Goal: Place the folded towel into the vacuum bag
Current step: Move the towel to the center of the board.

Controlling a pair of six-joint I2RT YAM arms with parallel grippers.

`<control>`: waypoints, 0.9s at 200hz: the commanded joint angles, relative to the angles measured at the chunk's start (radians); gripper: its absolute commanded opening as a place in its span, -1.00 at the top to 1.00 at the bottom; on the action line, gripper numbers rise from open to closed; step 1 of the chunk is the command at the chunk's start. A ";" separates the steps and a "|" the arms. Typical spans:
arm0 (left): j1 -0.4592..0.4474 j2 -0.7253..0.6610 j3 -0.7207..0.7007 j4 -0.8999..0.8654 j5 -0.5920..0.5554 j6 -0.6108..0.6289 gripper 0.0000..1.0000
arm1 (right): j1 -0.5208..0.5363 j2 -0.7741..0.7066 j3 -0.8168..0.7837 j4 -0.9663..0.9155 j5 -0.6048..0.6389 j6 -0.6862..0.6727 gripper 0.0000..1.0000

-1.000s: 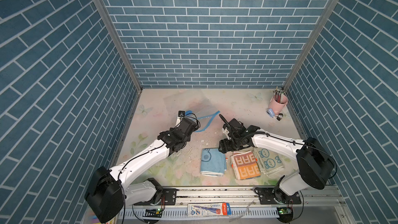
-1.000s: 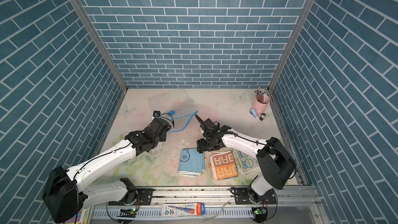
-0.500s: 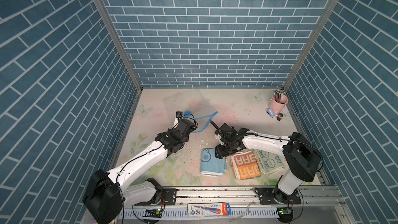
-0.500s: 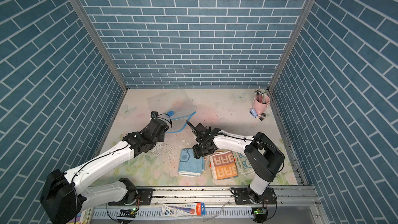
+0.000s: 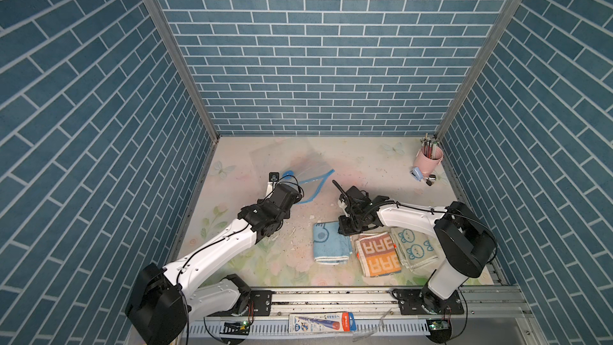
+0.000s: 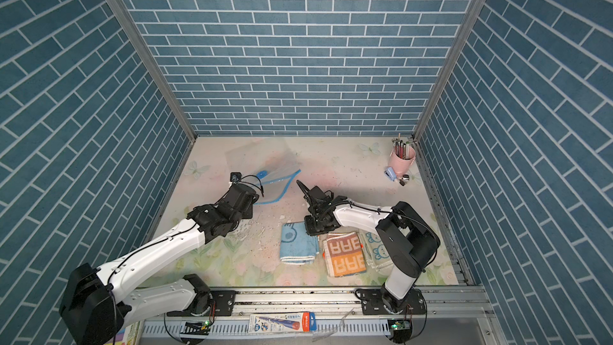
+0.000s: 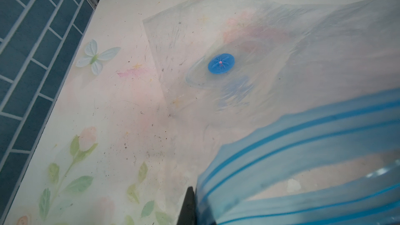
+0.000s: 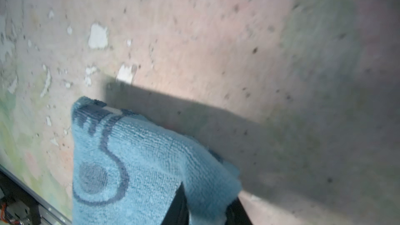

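The left fingers (image 7: 189, 206) pinch the bag (image 7: 292, 46) by its blue edge. The right fingers (image 8: 178, 208) grip the blue towel (image 5: 331, 243); squeeze tight, lift slowly.

Three walls of teal-blue brick pattern with white joints close the space: a back wall (image 5: 315, 44) and two side walls (image 5: 66, 127), which lean outward in both top views. Grey metal posts (image 5: 174, 51) run down the two back corners. The table (image 5: 365, 167) is a pale cream sheet printed with faint pink blooms, green leaves (image 7: 75, 182) and a pale butterfly (image 7: 96, 56) near a back corner. Its surface is worn, with dark specks and scratches all over and white chips (image 8: 97, 36) where the print has flaked. The light is soft and even from above. A hard-edged shadow (image 8: 194, 115) lies on the table in the right wrist view.
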 commanded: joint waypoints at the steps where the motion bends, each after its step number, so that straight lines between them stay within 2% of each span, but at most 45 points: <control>1: 0.006 -0.020 -0.003 -0.007 -0.033 -0.008 1.00 | -0.056 0.025 0.009 0.019 0.016 0.046 0.48; 53: 0.004 -0.038 -0.018 -0.016 -0.032 -0.023 1.00 | -0.198 0.048 0.119 -0.080 0.072 -0.032 0.44; 74: 0.000 -0.037 -0.021 -0.009 -0.027 -0.031 1.00 | -0.226 0.052 0.154 -0.122 0.096 -0.032 0.30; 90: -0.010 -0.030 -0.024 0.007 -0.013 -0.028 1.00 | -0.236 0.039 0.161 -0.138 0.104 -0.008 0.11; 111: -0.023 -0.015 -0.032 0.041 0.039 -0.013 1.00 | -0.244 -0.001 0.158 -0.163 0.105 0.022 -0.31; 121: -0.031 -0.001 -0.033 0.050 0.069 -0.011 1.00 | -0.244 -0.025 0.151 -0.177 0.092 0.024 -0.39; 150: -0.055 0.025 -0.036 0.047 0.097 -0.032 1.00 | -0.244 -0.076 0.110 -0.208 0.007 0.040 -0.41; 180: -0.070 0.025 -0.056 0.050 0.084 -0.065 1.00 | -0.216 -0.097 0.048 -0.167 -0.075 0.061 -0.32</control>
